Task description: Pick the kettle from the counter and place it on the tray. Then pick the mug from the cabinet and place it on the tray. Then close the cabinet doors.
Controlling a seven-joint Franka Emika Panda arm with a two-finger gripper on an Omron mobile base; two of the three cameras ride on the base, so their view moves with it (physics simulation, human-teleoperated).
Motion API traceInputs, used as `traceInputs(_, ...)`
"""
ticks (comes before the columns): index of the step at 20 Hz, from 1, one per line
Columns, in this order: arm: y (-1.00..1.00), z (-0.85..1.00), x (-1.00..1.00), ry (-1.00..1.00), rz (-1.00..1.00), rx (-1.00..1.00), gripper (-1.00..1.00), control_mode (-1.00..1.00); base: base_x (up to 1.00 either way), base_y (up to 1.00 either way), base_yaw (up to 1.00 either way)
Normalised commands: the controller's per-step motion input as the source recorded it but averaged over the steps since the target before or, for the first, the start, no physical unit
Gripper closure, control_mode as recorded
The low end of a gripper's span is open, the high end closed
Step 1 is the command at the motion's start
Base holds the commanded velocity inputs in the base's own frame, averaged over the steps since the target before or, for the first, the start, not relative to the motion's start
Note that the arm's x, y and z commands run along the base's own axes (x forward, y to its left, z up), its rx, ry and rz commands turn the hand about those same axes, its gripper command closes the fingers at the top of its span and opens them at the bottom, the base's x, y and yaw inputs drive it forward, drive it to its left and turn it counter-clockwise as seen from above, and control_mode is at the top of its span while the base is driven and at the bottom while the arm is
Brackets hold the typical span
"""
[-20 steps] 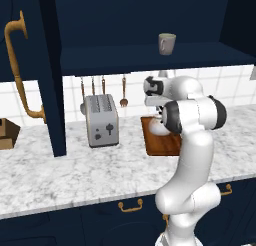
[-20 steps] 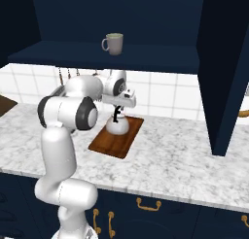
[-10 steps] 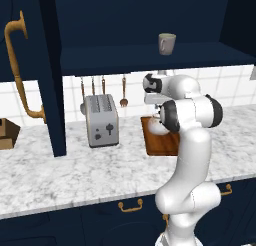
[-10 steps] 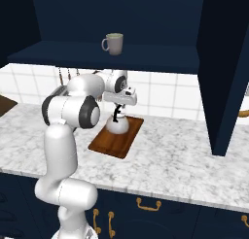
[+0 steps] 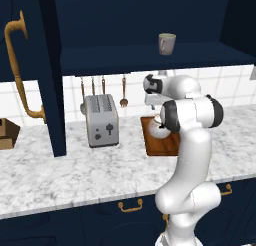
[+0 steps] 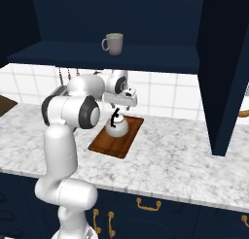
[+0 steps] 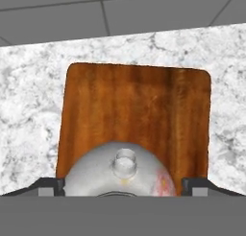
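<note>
A marbled white-grey worktop (image 6: 185, 160) runs under a dark navy cabinet (image 6: 146, 19) with a tiled wall behind. On the worktop lies a brown wooden tray (image 7: 139, 110), and the white kettle (image 6: 117, 127) sits on it, toward the tray's near end in the hand view, its black handle arching upward. The pincer (image 7: 123, 186) hangs directly over the kettle with its fingers spread wide, one finger tip (image 7: 48, 184) on each side of the kettle's body, gripping nothing. The grey-beige mug (image 6: 113, 43) stands on the cabinet shelf above. A silver toaster (image 5: 101, 121) stands on the worktop to the left of the tray, and a cabinet door (image 5: 30, 65) with a brass handle stands open.
</note>
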Motion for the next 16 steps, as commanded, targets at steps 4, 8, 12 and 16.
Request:
traceInputs(4, -0.01, -0.18, -0.51, -0.05, 0.0, -0.04, -1.0, -1.0, 0.0, 0.0, 0.0)
traceInputs(8, -0.05, -0.16, -0.78, -0.07, 0.0, -0.04, -1.0, -1.0, 0.0, 0.0, 0.0)
traceInputs(12, -0.08, -0.01, -0.98, -0.11, 0.0, -0.01, -1.0, -1.0, 0.0, 0.0, 0.0)
traceInputs(16, -0.08, 0.0, -1.0, -0.12, 0.0, -0.01, -1.0, -1.0, 0.0, 0.0, 0.0)
